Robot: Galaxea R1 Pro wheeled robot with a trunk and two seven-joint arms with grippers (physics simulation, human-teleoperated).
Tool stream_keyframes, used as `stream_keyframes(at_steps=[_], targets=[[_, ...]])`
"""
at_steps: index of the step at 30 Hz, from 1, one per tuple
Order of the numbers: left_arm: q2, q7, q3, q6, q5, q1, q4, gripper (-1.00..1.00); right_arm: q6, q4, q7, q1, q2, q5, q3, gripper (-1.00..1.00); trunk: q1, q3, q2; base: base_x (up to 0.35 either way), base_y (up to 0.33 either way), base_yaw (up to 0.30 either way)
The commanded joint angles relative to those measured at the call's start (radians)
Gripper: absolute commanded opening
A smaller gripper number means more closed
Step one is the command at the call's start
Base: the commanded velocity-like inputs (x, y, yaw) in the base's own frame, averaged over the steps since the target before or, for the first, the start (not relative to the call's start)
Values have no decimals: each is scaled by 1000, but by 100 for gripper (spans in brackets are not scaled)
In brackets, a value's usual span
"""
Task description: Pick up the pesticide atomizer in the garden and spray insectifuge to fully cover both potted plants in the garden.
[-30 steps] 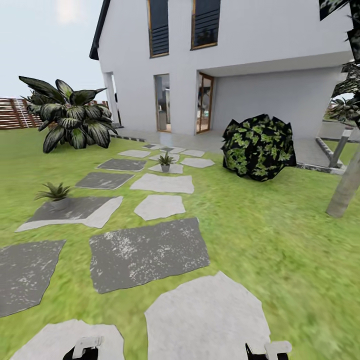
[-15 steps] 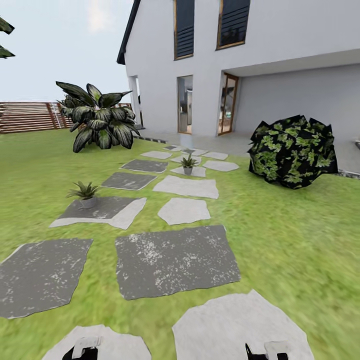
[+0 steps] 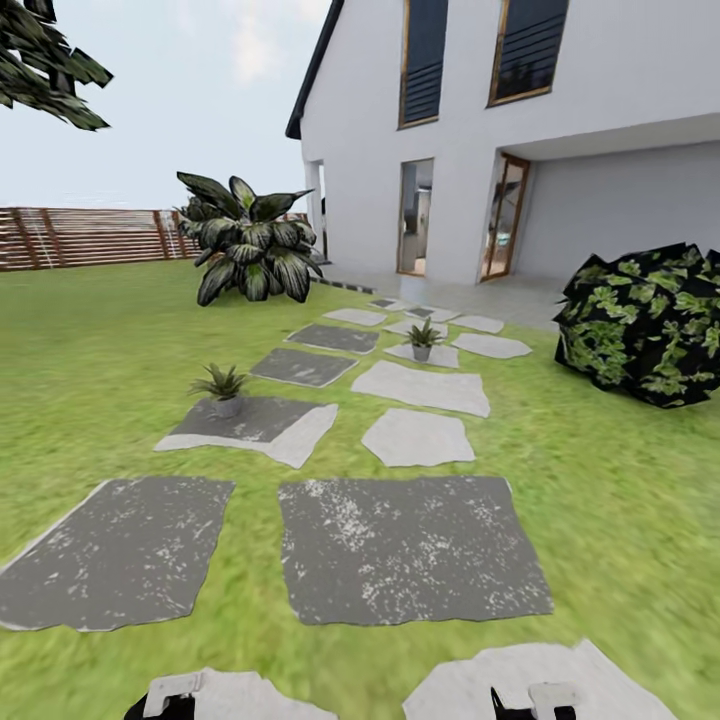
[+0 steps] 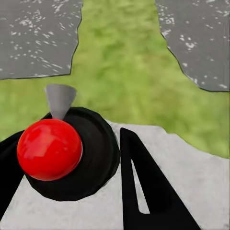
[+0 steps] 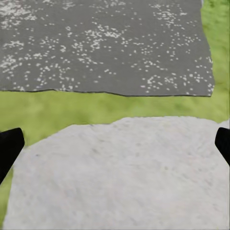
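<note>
My left pincer (image 4: 91,167) pinches the atomizer (image 4: 62,153); my right pincer (image 5: 115,143) hangs spread over a pale stone (image 5: 120,172). Two potted plants (image 3: 223,387) (image 3: 422,341) sit ahead.

Glossy red ball (image 4: 49,149) on matt black atomizer (image 4: 91,153); rough speckled stepping stones (image 3: 410,545).

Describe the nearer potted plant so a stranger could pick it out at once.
Start at the white house and follow the stepping-stone path across the lawn toward the camera. The nearer potted plant sits on a dark grey stone with a pale edge, left of the path's middle. Unlike the big striped-leaf plant behind, it is a tiny green rosette in a grey pot.
</note>
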Motion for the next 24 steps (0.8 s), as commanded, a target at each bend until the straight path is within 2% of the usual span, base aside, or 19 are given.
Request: stream_keyframes(at_steps=[1, 24], targets=[[0, -1, 0, -3, 6, 0, 1, -100, -3, 1, 0, 0, 0, 4, 0, 100, 0, 0, 0, 229, 244, 234], [0, -1, 0, -5, 6, -1, 12, -100, -4, 21, 0, 0, 0, 4, 1, 100, 0, 22, 0, 236, 233, 234]])
